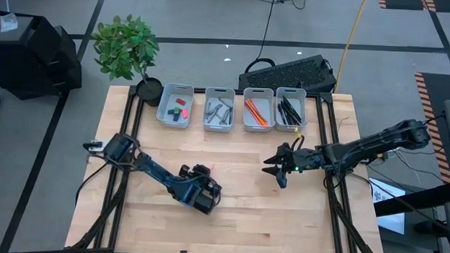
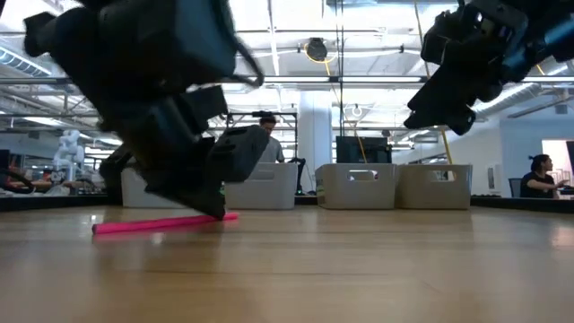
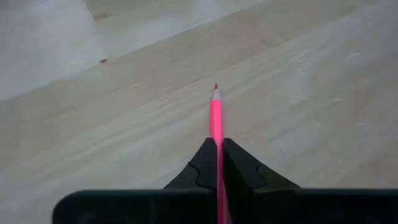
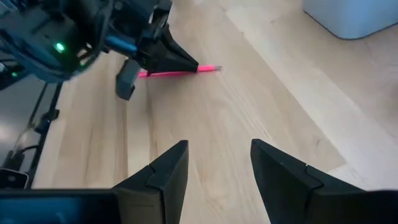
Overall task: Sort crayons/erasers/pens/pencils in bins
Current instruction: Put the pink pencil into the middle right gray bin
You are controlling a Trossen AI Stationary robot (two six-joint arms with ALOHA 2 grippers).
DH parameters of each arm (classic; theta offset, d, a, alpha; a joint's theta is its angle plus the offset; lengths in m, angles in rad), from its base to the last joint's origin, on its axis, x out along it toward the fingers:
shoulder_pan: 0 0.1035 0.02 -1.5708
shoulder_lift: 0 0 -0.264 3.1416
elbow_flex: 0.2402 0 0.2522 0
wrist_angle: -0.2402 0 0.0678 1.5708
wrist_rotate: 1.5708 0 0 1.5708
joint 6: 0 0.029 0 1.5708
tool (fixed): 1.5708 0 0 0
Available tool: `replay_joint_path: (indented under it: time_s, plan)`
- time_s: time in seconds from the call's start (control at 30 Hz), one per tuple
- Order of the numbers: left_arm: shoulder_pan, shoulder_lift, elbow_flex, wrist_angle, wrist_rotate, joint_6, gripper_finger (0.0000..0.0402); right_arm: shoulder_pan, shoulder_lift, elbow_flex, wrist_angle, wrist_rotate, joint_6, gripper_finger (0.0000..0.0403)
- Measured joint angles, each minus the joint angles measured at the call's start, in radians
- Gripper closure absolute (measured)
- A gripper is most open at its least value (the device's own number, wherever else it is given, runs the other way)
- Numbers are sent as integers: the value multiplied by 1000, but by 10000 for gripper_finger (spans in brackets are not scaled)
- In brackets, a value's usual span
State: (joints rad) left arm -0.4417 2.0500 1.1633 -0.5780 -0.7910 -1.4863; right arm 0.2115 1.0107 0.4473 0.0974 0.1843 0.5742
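Note:
A pink pencil [image 3: 216, 112] lies low over the bare wood in the middle of the table, with my left gripper [image 1: 205, 173] shut on it. In the low view the pencil [image 2: 152, 224] runs about level at the table top. My right gripper [image 1: 270, 166] hangs open above the table to the right of the pencil, holding nothing. Four pale bins stand in a row at the far edge. The first [image 1: 175, 106] holds erasers, the second [image 1: 219, 109] grey pens, the third [image 1: 258, 110] orange sticks and the fourth [image 1: 291, 108] black pens. My left gripper pinches the pencil's shaft [image 3: 216, 132] between its two fingers, back from the sharpened tip [image 3: 216, 89]. The fingers [image 4: 180, 61] slant down and lie nearly along the pencil. Both pencil ends stick out past them. I cannot tell whether the pencil rests on the wood or hangs just above it.
A potted plant [image 1: 130, 52] stands at the far left corner beside the bins, and a black case [image 1: 291, 71] lies beyond them. Bare wood stretches between the two grippers and toward the near edge. People show in the room beyond the table.

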Motion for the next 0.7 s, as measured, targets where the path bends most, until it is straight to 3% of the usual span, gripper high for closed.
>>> replay_joint_path:
  time_s: [0.37, 0.53, 0.7]
  plan:
    - [78, -189, 3, 118, 46, 318, 395, 0, 0, -43, 147, 1, 109, 234]
    - [89, -211, 3, 102, 80, 331, 370, 0, 0, -43, 146, 3, 116, 234]
    - [80, -187, 3, 82, 93, 275, 313, 0, 0, -43, 147, 5, 114, 234]
